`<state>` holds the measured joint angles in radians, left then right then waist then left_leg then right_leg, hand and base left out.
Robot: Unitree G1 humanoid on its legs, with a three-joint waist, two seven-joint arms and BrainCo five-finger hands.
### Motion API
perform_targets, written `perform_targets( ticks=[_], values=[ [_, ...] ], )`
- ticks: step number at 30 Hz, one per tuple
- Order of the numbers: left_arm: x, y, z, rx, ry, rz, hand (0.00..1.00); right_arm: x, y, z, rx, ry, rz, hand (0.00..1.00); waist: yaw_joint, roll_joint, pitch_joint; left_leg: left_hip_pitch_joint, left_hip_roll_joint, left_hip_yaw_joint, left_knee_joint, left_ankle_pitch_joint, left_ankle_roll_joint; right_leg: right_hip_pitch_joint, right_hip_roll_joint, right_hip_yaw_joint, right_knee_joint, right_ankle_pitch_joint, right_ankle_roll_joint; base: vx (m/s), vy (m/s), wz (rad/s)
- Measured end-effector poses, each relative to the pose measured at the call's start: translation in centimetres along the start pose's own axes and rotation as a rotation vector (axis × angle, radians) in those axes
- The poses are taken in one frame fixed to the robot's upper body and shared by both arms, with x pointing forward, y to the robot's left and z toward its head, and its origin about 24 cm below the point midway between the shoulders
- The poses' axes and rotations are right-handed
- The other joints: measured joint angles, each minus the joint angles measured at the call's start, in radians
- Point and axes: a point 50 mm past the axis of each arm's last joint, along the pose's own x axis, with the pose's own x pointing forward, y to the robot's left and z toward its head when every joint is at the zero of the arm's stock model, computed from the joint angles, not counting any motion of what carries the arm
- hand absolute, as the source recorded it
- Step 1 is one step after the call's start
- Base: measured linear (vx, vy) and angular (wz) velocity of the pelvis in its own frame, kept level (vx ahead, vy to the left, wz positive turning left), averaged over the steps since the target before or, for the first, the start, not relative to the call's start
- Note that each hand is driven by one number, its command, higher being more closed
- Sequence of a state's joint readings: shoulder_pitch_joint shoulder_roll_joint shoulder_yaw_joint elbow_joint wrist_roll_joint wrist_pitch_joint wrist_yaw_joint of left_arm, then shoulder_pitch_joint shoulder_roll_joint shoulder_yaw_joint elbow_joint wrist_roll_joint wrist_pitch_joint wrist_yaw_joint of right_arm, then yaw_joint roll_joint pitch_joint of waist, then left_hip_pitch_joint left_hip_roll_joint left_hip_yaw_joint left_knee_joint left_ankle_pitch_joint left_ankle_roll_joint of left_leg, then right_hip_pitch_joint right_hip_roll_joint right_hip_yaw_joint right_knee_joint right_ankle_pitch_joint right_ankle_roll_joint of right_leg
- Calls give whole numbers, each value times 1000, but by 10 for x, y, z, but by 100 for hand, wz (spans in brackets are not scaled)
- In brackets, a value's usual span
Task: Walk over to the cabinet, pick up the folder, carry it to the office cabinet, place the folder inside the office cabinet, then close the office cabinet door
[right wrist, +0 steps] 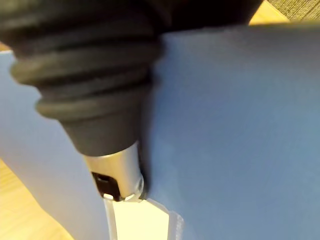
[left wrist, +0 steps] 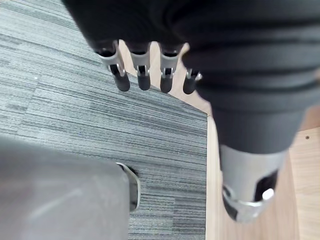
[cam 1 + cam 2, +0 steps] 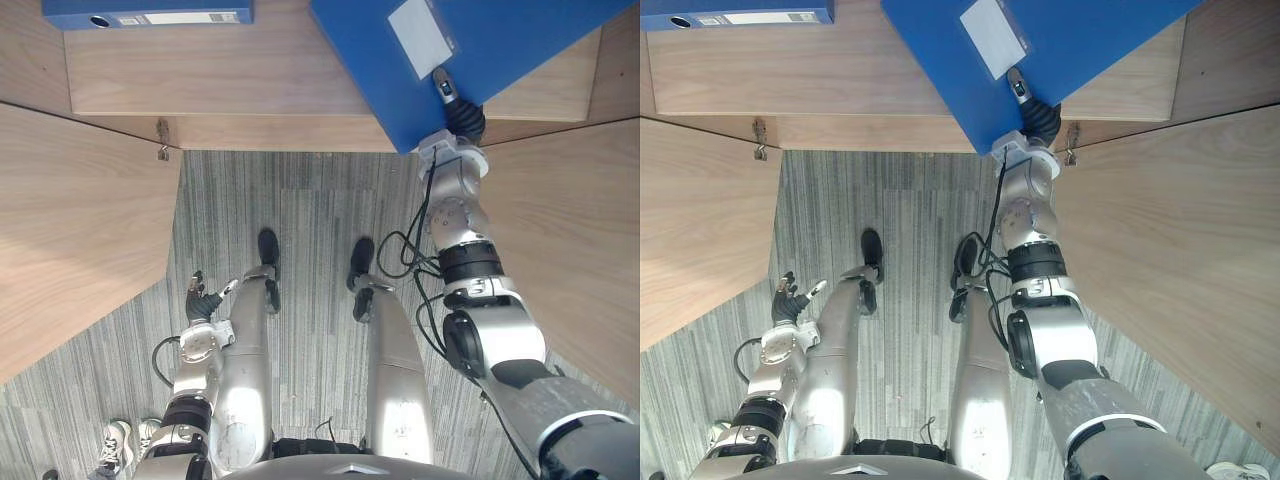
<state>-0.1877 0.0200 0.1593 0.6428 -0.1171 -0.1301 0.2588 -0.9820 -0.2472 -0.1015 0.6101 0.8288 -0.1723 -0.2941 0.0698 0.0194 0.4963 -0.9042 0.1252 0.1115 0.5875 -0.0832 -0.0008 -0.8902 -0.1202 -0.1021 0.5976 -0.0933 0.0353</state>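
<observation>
The blue folder (image 3: 500, 50) is held tilted above the wooden cabinet shelf (image 3: 220, 85) by the right hand (image 3: 462, 116). Its thumb (image 3: 443, 86) is pressed on the upper face just beside the white label (image 3: 420, 35), and the fingers underneath are hidden. The left hand (image 3: 203, 300) is hung low over the carpet (image 3: 310, 210), its fingers (image 2: 122, 80) loosely straight around nothing.

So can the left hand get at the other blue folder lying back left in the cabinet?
Probably, with a lift and a reach. The left hand hangs open and low, the cabinet doors stand open before the lying folder, and the held folder in the right hand is off to the side.
</observation>
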Motion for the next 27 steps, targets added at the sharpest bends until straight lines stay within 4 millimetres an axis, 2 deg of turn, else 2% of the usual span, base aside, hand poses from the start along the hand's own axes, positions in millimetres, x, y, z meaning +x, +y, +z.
perform_targets(
  ticks=[5, 6, 12, 17, 27],
  values=[
    [2, -2, 3, -24, 0, 16, 0, 13, 13, 8, 71, 17, -46, 100, -12, 1, -2, -1, -9, -4, -51, 27, -9, 0, -7, -17, -24, 18, -9, -19, -8, 10],
    [2, -3, 3, -33, 1, 16, 0, 15, 13, 10, 80, 17, -56, 0, -12, 1, -2, 0, -10, -4, -63, 32, -3, -1, -9, -22, -27, 19, -12, -32, -18, 20],
    [0, -12, 1, -60, 17, 18, 0, 23, 23, 21, 158, 15, -86, 0, -3, 19, -12, -1, -14, -5, -125, 81, -11, -5, -19, -52, -45, 27, -25, -12, -28, 16],
    [0, -17, 2, -82, 20, 9, 0, 26, 31, 30, 185, -6, -76, 0, 2, 21, -14, 0, -21, -10, -156, 112, -8, -15, -25, -63, -46, 30, -22, 18, -27, 8],
    [0, -27, 6, -89, 9, -14, 0, 27, 30, 33, 176, -19, -74, 0, 6, 22, -14, 8, -27, -22, -173, 127, -10, -6, -30, -75, -46, 28, -24, 14, -13, 4]
  ],
)
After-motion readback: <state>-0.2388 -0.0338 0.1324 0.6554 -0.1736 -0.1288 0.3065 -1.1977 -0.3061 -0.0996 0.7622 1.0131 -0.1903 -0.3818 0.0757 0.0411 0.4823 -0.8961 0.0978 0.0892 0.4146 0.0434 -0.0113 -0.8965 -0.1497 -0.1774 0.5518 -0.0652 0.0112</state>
